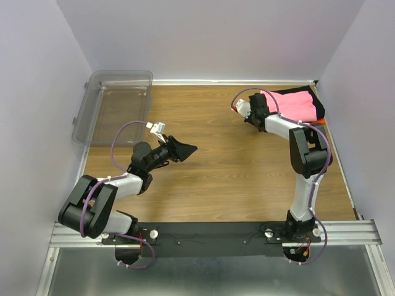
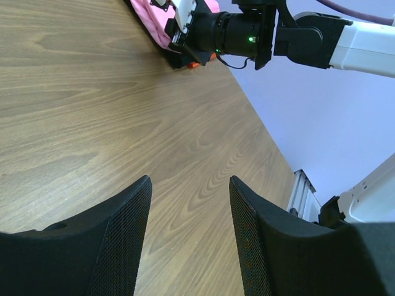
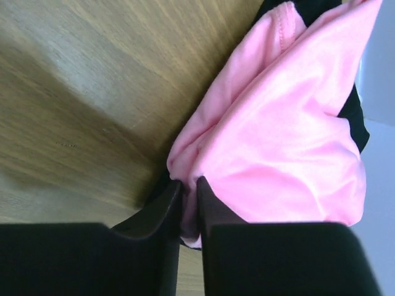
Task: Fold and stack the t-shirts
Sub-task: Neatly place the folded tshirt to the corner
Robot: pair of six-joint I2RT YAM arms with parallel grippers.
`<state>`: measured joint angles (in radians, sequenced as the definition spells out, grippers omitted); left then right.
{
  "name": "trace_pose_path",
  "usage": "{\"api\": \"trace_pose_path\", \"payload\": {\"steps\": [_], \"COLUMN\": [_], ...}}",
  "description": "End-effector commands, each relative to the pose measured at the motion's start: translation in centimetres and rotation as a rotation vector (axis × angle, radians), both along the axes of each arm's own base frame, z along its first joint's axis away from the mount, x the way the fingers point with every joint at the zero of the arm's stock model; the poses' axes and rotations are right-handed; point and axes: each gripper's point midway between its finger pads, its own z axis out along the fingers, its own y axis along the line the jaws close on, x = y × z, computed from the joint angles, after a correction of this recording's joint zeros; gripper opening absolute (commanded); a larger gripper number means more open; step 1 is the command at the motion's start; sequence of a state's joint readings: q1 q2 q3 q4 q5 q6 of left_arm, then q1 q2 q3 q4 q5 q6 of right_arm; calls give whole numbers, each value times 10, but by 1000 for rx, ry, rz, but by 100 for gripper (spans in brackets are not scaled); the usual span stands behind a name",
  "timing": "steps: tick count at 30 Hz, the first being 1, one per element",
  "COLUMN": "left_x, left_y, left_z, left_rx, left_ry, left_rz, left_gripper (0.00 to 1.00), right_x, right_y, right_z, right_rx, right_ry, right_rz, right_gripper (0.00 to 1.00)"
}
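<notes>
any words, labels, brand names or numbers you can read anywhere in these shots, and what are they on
No text can be read in any view.
On the pink cloth t-shirt: plain fabric, no print or label showing.
On the clear plastic bin: no marking visible.
On the right arm's black wrist: only a small green light, no lettering.
On the wooden table: wood grain only.
</notes>
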<state>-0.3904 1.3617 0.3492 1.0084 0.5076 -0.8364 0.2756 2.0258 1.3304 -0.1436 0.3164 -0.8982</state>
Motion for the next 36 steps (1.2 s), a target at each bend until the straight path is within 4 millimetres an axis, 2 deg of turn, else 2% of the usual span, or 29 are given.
{"api": "trace_pose_path", "payload": {"steps": [1,2,5,7,11,15,19,20,22,23,24,26,29,30,32,34,35,36], "left_x": [-1,0,0,2,4,7,7,7,6,7,6,6,5,4,4,3,3,3], "left_y": [-4,-4,-5,-8,-14,-20,-23,-24,-24,-24,-24,-26,-27,-26,-26,-25,-25,-25], "left_z": [9,9,10,11,13,14,12,12,10,10,7,5,4,3,3,3,3,4], "left_rx": [-13,-12,-14,-16,-19,-24,-29,-30,-30,-30,-28,-28,-30,-29,-27,-24,-23,-23], "left_ry": [-37,-38,-37,-37,-39,-39,-35,-35,-31,-31,-25,-18,-17,-18,-23,-27,-27,-31], "left_rz": [-27,-25,-29,-35,-58,-72,-81,-86,-87,-89,-93,-101,-110,-110,-109,-110,-110,-113], "left_gripper": [61,61,61,61,61,61,61,61,61,61,61,61,61,61,61,61,61,61], "right_x": [12,13,18,23,29,26,11,4,-3,-5,-10,-16,-23,-25,-24,-15,-6,-2], "right_y": [4,5,9,12,14,16,18,18,15,13,11,7,13,13,17,2,-14,-26], "right_z": [21,26,51,73,103,112,101,91,83,79,69,55,47,52,68,94,112,120], "right_rx": [28,36,90,139,206,228,226,215,193,186,179,180,220,243,330,411,501,542], "right_ry": [-77,-88,-144,-192,-255,-266,-216,-189,-167,-158,-133,-99,-71,-72,-93,-149,-188,-208], "right_rz": [-34,-37,-44,-55,-71,-61,-18,-3,10,10,8,7,20,19,-4,-72,-147,-193], "right_gripper": [18,13,4,1,1,1,1,3,7,15,18,34,61,70,73,73,73,73]}}
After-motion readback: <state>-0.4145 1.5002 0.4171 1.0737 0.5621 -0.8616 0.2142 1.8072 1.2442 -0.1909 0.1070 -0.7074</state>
